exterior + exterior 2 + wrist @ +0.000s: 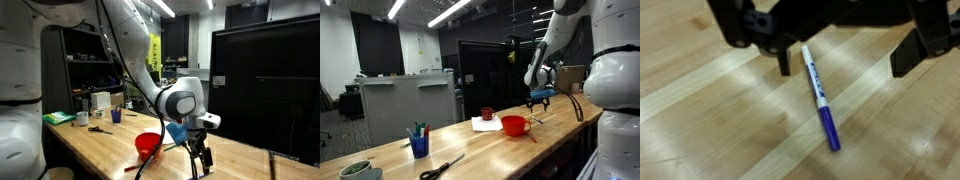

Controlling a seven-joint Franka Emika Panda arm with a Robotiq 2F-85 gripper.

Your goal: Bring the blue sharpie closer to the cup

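Note:
The blue sharpie [820, 98] has a white barrel and a blue cap and lies flat on the wooden table, cap toward the bottom of the wrist view. My gripper [845, 58] hangs open just above it, and the marker's white end lies near the left finger [785, 62]. In both exterior views the gripper [203, 158] [540, 100] hovers low over the table beside the red bowl [148, 143]. The small dark blue cup [116, 116] [419, 146] stands far off at the other end of the table, with pens in it. I can make out the sharpie in the second exterior view.
The red bowl [514, 124] sits next to the gripper. A dark red mug [487, 113] and a white sheet [480, 125] lie behind it. Scissors [440, 167] and a green bowl [358, 170] are near the blue cup. The table edge runs close by.

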